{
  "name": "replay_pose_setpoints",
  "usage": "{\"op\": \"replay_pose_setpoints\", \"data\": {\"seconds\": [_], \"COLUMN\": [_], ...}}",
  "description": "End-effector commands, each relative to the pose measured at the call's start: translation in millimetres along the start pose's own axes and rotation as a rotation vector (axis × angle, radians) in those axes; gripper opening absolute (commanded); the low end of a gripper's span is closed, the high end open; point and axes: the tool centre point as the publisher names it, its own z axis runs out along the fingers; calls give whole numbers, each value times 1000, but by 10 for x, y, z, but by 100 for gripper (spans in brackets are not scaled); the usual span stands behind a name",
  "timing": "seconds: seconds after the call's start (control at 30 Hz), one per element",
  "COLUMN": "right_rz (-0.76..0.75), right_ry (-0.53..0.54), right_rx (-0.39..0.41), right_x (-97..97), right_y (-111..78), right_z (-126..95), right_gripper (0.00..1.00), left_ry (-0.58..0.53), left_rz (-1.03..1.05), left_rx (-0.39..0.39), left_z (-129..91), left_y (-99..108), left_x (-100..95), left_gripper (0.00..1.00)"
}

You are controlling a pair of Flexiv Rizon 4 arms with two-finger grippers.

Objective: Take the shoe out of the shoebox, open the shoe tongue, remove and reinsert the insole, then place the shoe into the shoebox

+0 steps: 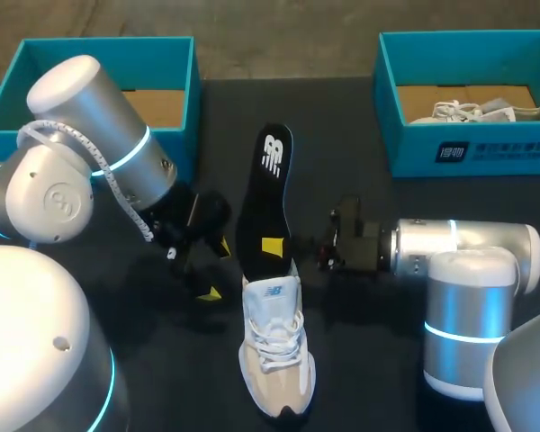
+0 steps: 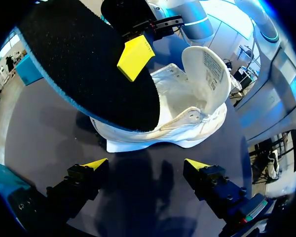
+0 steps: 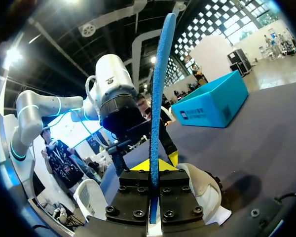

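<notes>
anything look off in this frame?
Only the insole: it sticks up from the shoe, pinched in the right gripper. That fits the task's insole step. Nothing looks spilled or damaged.

On the table [image 1: 360, 135] the shoe [image 1: 274, 346] lies between my grippers. My left gripper [image 1: 216, 268] is just left of it. My right gripper [image 1: 274, 247] reaches in from its right, pinching the insole [image 1: 265, 193] upright over its heel. Behind, the left shoebox [image 1: 90, 49] sits far left and the right shoebox [image 1: 472, 153] far right, with a second shoe [image 1: 486, 110] in it.
</notes>
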Motion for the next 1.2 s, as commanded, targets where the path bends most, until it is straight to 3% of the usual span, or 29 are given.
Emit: {"op": "replay_pose_setpoints", "data": {"seconds": [0.03, 0.37, 0.67, 1.2], "right_rz": [5, 14, 33, 36], "right_ry": [1, 20, 109, 138], "right_rx": [15, 2, 33, 70], "right_x": [5, -6, -61, -124], "right_y": [18, 55, 42, -49], "right_z": [8, -110, -46, -10], "right_gripper": [0, 0, 0, 0], "left_ry": [-1, -1, -1, -1], "left_rz": [1, 1, 1, 1], "left_rx": [1, 1, 1, 1], "left_z": [3, 3, 3, 3], "left_y": [7, 7, 7, 7], "left_x": [7, 7, 7, 7], "left_gripper": [100, 100, 100, 100]}}
